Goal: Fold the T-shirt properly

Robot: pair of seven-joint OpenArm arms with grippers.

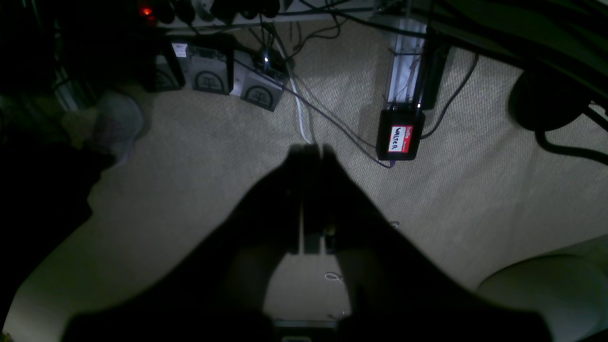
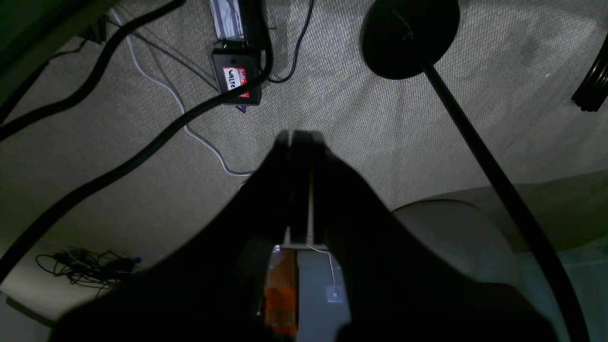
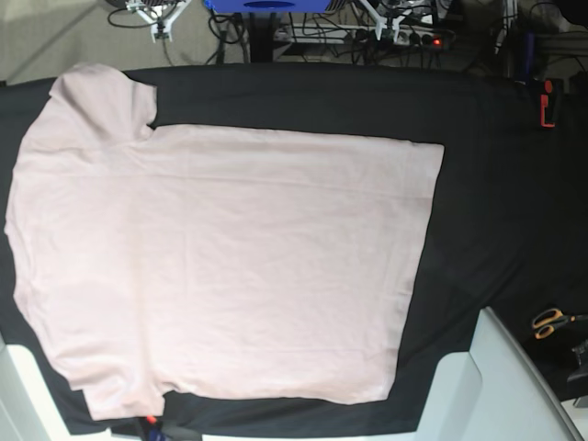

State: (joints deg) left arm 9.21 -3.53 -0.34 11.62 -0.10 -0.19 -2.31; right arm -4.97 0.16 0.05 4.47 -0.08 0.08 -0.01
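The left gripper [image 1: 311, 151] hung with its jaws pressed together on nothing, pointing down at carpet [image 1: 190, 190]; ahead of it lay cables and a small black box with a red label [image 1: 400, 137]. The right gripper [image 2: 299, 137] was likewise closed and empty over the carpet, a round black stand base [image 2: 411, 35] beyond it to the right.

Neither was near the T-shirt [image 3: 230, 257], which lay flat and unfolded on the black cloth [image 3: 487, 202], sleeves at the left of the base view, scissors [image 3: 549, 322] well off its hem.

Likely risks: a closed gripper would only push the fabric and bunch it, and a pinch could snag the cloth with the shirt.

No containers showed on the black cloth.
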